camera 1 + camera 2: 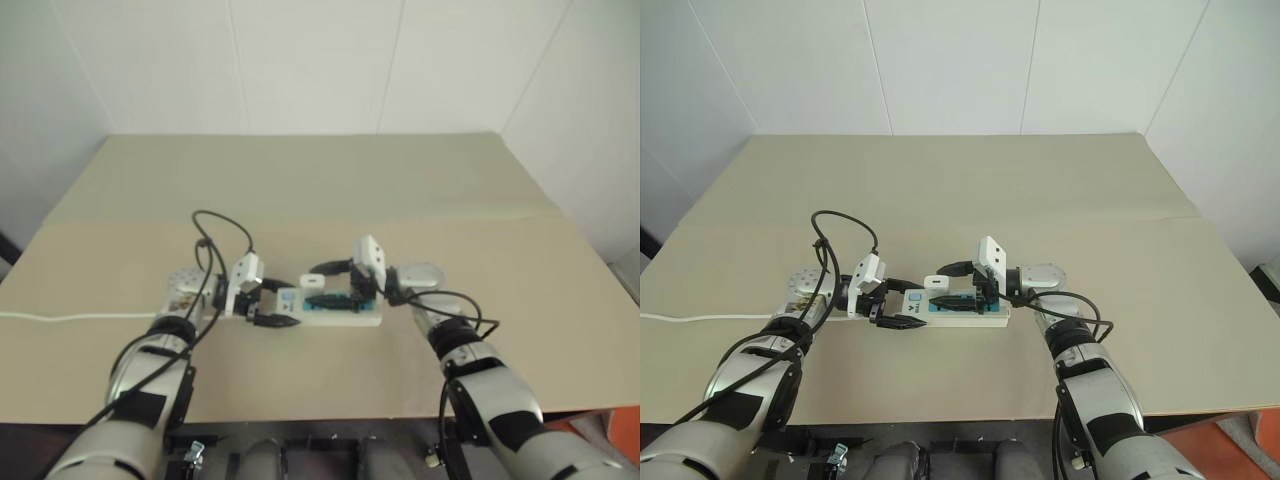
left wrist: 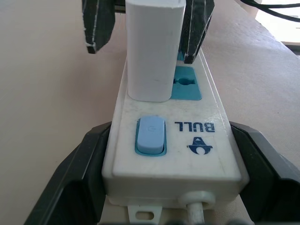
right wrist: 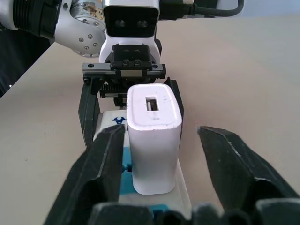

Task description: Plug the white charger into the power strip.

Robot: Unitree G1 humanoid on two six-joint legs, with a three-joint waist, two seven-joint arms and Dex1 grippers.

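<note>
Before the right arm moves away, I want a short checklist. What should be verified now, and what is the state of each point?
1. White charger stands upright on the power strip, in the socket next to the switch: ok.
2. Charger pushed fully down, no gap at its base: cannot tell.
3. Right gripper open, fingers apart from the charger's sides: ok.
4. Left gripper shut on the strip's switch end, holding it steady: ok.
5. Strip lying flat on the table: ok.
6. Strip's cord free of the right arm: ok.
</note>
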